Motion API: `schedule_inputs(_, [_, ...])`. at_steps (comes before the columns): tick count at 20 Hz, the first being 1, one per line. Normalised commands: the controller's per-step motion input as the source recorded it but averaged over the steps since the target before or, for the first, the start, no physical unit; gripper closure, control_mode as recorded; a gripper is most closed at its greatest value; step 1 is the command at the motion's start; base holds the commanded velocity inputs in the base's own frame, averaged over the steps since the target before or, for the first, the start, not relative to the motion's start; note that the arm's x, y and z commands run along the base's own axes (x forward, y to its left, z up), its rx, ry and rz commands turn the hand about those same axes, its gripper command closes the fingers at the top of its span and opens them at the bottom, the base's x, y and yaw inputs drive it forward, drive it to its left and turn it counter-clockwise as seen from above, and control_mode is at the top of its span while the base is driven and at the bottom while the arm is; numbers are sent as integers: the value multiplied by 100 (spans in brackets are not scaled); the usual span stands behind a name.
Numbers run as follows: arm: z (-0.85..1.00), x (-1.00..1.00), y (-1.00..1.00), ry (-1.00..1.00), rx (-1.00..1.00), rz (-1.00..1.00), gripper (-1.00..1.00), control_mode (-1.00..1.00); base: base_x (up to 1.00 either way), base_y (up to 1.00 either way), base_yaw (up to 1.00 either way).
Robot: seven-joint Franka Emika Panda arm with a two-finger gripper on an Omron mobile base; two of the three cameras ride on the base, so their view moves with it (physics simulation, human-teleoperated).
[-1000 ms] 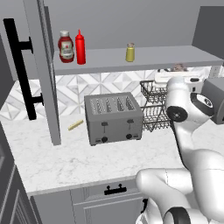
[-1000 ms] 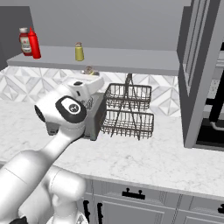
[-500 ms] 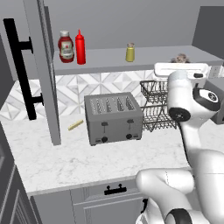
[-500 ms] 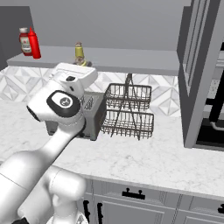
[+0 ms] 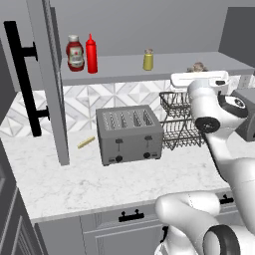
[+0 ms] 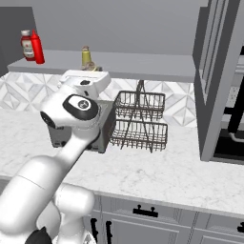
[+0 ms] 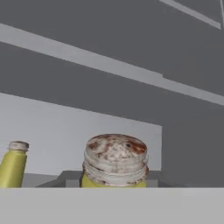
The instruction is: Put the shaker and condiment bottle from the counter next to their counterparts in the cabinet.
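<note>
My gripper point(image 5: 197, 70) is up at the front edge of the cabinet shelf point(image 5: 172, 63), shut on the mustard-olive shaker point(image 5: 197, 66); its worn pale cap point(image 7: 115, 158) looms close in the hand view. The bright-yellow counterpart shaker point(image 5: 148, 60) point(image 7: 13, 165) stands on the shelf to the left of the held one. Further left, the slim red condiment bottle point(image 5: 91, 54) point(image 6: 37, 47) stands upright right beside the stout ketchup bottle point(image 5: 74, 52) point(image 6: 26, 44). My fingertips are hidden.
The cabinet door point(image 5: 50, 79) with its black bar handle point(image 5: 22, 74) stands open at the left. On the marble counter point(image 5: 89, 187) are a grey toaster point(image 5: 129, 134), a wire dish rack point(image 5: 182, 119) and a small yellowish stick point(image 5: 85, 142). Another tall door point(image 6: 214, 81) hangs at the right.
My hand has risen from beside the dish rack to shelf height, carrying the shaker. The things on the shelf have not moved.
</note>
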Motion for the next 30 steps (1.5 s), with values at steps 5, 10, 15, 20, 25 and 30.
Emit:
schedule_inputs(5, [35, 5, 0, 26, 0, 12, 100, -100, 0, 0, 0])
schedule_inputs(10, [48, 3, 0, 19, 0, 11, 100, -100, 0, 0, 0])
schedule_inputs(15, [53, 1, 0, 12, 0, 11, 100, -100, 0, 0, 0])
schedule_inputs(20, [53, 0, 0, 8, 0, 11, 100, -100, 0, 0, 0])
schedule_inputs(25, [47, 0, 0, 7, 0, 11, 100, -100, 0, 0, 0])
schedule_inputs(30, [17, 0, 0, 11, 0, 14, 100, -100, 0, 0, 0])
